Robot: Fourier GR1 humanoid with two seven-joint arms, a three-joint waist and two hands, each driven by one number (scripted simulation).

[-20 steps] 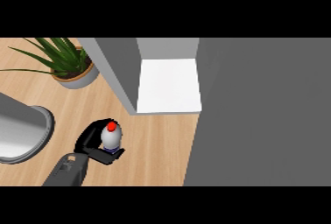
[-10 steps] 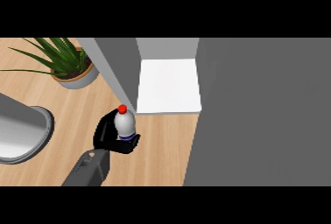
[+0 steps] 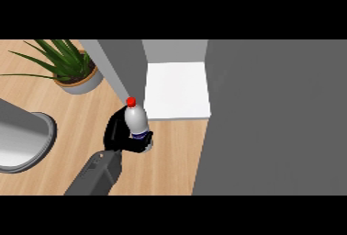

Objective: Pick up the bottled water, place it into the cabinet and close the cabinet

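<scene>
1. The bottled water [image 3: 136, 120] — one bottle, red cap, pale body with a dark label band — is held above the wooden counter [image 3: 75, 119], just in front of the open cabinet [image 3: 177, 89] and close to the near-left corner of its white shelf floor. The cap tilts toward the cabinet's far side.

2. One hand [image 3: 123, 137] shows, black, coming up from the lower left on a grey forearm; which arm it belongs to I cannot tell for certain, though it looks like the left. Its fingers are wrapped round the lower part of the bottle, grasping it. No other hand is in view.

3. The step in hand, as I judge it, is carrying the bottle into the cabinet. To do it well: keep the cap clear of the grey cabinet wall [image 3: 122, 69] at the left, move right and far until the base is over the white floor, then lower it upright before letting go.

4. The large grey panel [image 3: 271, 119] at the right may be the cabinet door — it has yet to be closed.

5. Other things: one potted plant [image 3: 68, 69] at the far left, one grey round vessel [image 3: 24, 142] at the left edge.
</scene>
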